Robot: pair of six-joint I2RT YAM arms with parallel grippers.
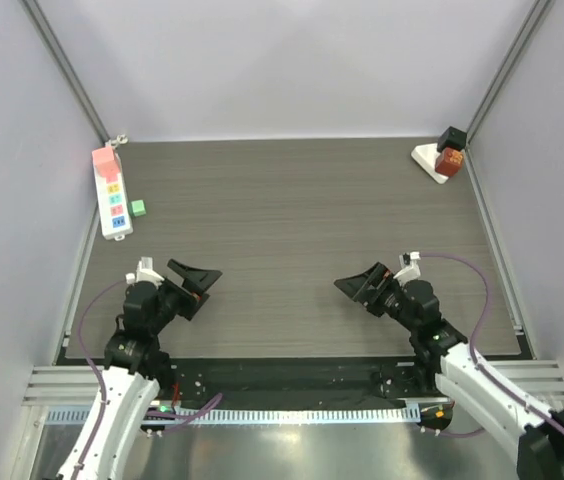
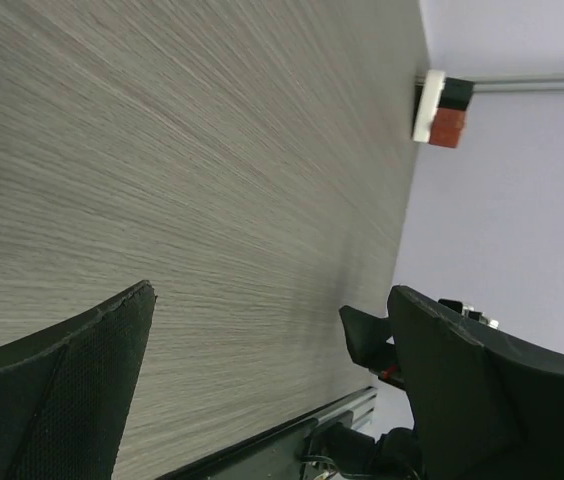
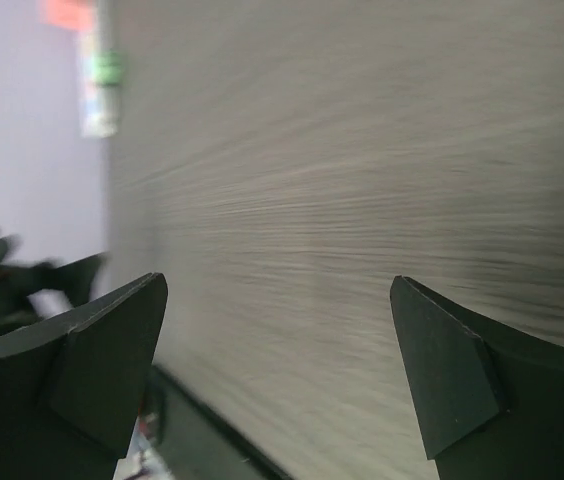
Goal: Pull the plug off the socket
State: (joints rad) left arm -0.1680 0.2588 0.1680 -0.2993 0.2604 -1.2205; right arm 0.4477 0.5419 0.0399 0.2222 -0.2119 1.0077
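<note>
Pincers spread at the near edge of the table (image 1: 292,210): my left gripper (image 1: 198,284) and my right gripper (image 1: 355,289) both stand with jaws wide apart, nothing between them, low over bare wood grain. The job sits well apart from both, in the far right corner, where a red plug (image 1: 449,163) stands on a small white socket (image 1: 426,156), with a black block (image 1: 451,137) just behind it. I judge the plug to be light, stiff, smooth plastic held in by friction. The socket looks light too and may lift with the plug unless pinned. Best hold: across the plug's flat sides, then a straight pull. A power strip (image 1: 112,195) lies by the left wall, a green cube (image 1: 138,208) beside it.
</note>
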